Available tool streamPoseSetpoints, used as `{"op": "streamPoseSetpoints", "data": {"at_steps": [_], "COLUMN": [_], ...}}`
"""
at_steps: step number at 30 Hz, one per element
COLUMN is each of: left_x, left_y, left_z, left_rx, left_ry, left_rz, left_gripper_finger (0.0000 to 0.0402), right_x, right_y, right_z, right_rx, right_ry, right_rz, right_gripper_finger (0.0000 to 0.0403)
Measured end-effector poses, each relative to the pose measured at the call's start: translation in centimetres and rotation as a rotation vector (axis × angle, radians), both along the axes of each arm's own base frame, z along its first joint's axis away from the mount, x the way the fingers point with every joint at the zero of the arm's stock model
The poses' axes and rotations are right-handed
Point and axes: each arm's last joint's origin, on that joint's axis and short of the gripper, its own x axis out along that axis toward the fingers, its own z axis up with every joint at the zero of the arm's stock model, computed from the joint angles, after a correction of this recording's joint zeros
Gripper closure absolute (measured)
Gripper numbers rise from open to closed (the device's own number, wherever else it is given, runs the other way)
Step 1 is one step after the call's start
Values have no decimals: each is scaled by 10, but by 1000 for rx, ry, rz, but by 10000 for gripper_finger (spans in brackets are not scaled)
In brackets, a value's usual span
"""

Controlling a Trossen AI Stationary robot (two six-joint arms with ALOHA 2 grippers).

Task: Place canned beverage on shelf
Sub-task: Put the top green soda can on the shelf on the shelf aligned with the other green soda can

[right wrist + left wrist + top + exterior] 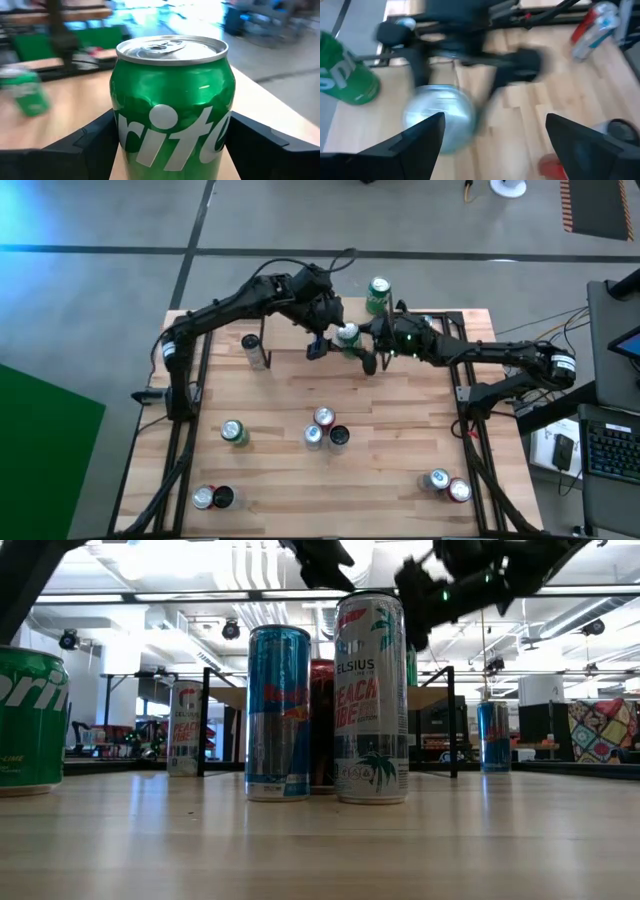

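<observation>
My right gripper point(356, 346) is shut on a green Sprite can point(172, 100), which also shows in the high view point(348, 335) near the table's far edge. My left gripper point(495, 145) is open and empty. It hovers just left of that can point(440, 117) and looks down on its silver top. A second green can point(378, 292) stands upright on the light-wood shelf point(450, 318) along the far edge. My right gripper pinches the Sprite can between its two fingers, on two opposite sides of its wall point(116, 135), below the shoulder. The fingers point(260, 145) come about level from the table's right side. The can stands upright in the hold. I cannot tell whether its base rests on wood.
A tall can point(255, 348) stands at the far left. A green can point(233, 432) and three cans point(325, 428) are mid-table. Pairs of cans lie near the front left point(212, 498) and front right point(447, 485). Black frame rails point(188, 395) run along both table sides.
</observation>
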Motion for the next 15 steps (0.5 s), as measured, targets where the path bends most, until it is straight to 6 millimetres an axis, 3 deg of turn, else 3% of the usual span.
{"op": "streamPoseSetpoints", "data": {"at_steps": [8, 15], "left_x": [-33, -80], "left_y": [-6, -18], "left_z": [-1, -16], "left_rx": [30, 78], "left_ry": [-93, -266], "left_rz": [29, 97], "left_gripper_finger": [71, 71], "right_x": [-35, -64], "right_y": [-14, -23], "right_z": [-8, -13], "right_rx": [-29, -41], "right_ry": [-119, -134], "right_rz": [-13, -95], "right_gripper_finger": [103, 102]}}
